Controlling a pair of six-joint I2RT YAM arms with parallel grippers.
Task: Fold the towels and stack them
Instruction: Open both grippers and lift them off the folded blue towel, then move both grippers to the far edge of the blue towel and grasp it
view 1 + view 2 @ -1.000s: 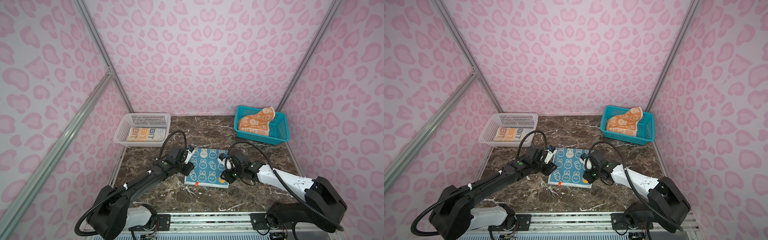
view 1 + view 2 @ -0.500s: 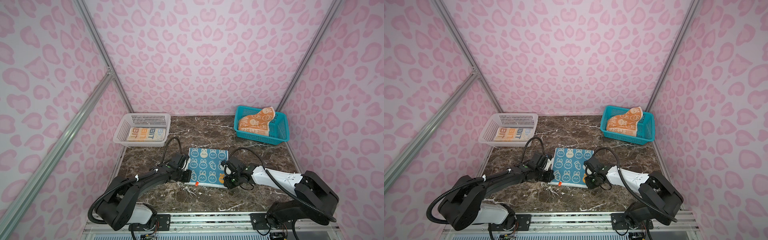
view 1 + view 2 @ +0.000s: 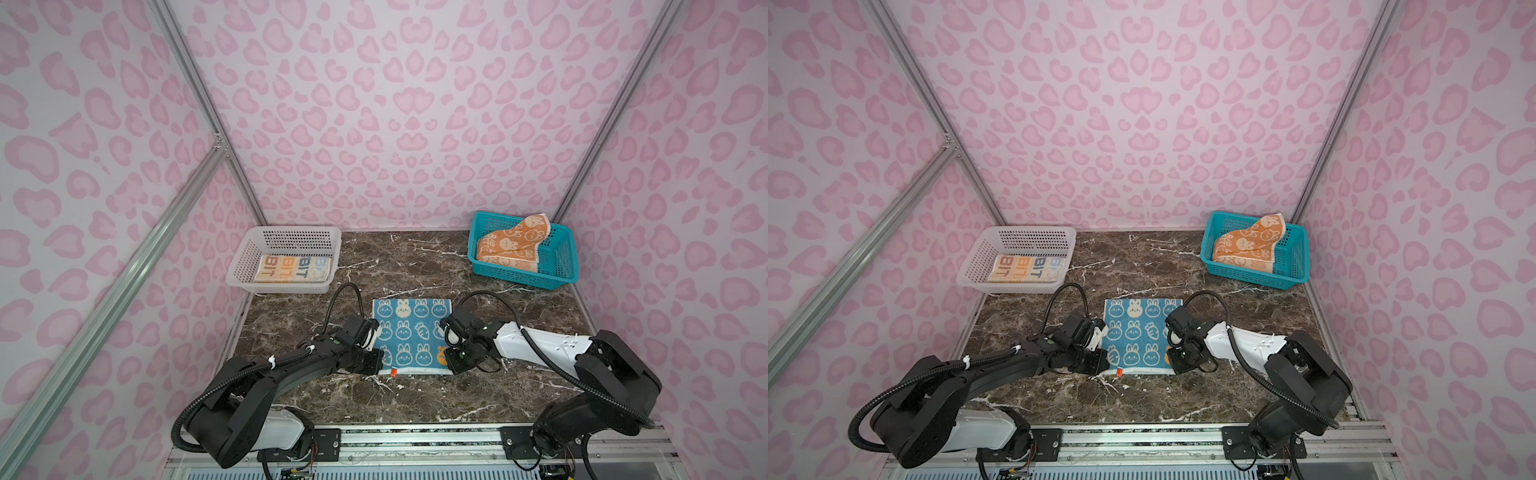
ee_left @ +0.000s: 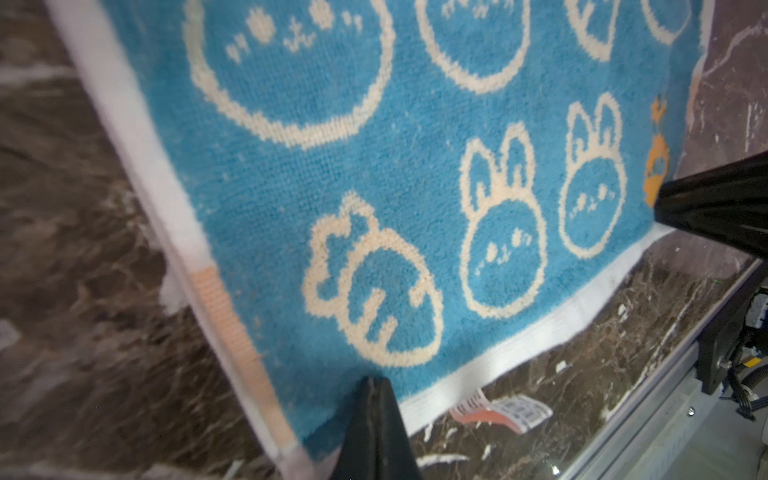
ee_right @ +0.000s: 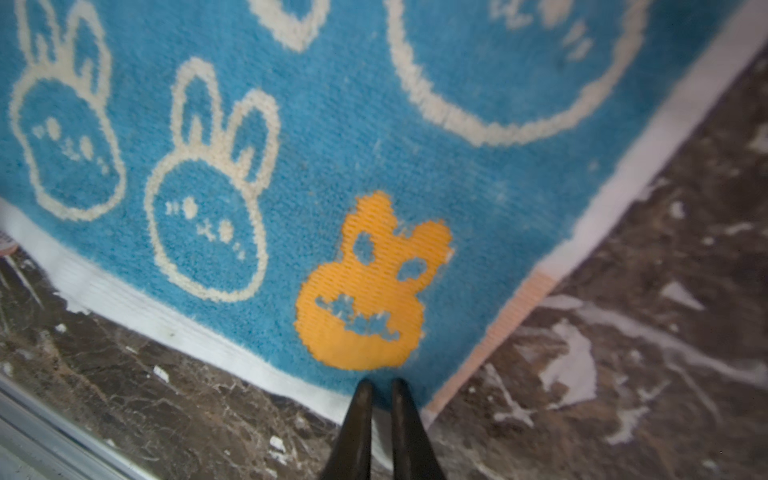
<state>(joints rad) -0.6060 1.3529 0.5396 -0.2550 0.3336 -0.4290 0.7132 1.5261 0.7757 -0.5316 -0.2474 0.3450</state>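
Observation:
The blue towel (image 3: 409, 332) (image 3: 1138, 332) with white rabbits lies flat on the marble table, in both top views. My left gripper (image 3: 376, 365) (image 4: 374, 380) is shut on its near left corner, fingers pressed together over the hem. My right gripper (image 3: 448, 360) (image 5: 381, 382) is closed to a narrow slit on the near right corner, beside the orange rabbit (image 5: 365, 291). The folded cream towel (image 3: 295, 268) lies in the white basket (image 3: 297, 230). The orange towel (image 3: 515, 245) lies crumpled in the teal basket (image 3: 559, 266), one corner over its rim.
The white basket stands at the back left and the teal basket at the back right. A small orange and white label (image 4: 498, 411) sticks out from the blue towel's near hem. The metal rail (image 3: 415, 440) runs along the table's front edge.
Both grippers moved from the blue towel's sides toward its near corners, came down and closed there. The towel itself has shifted and turned slightly.

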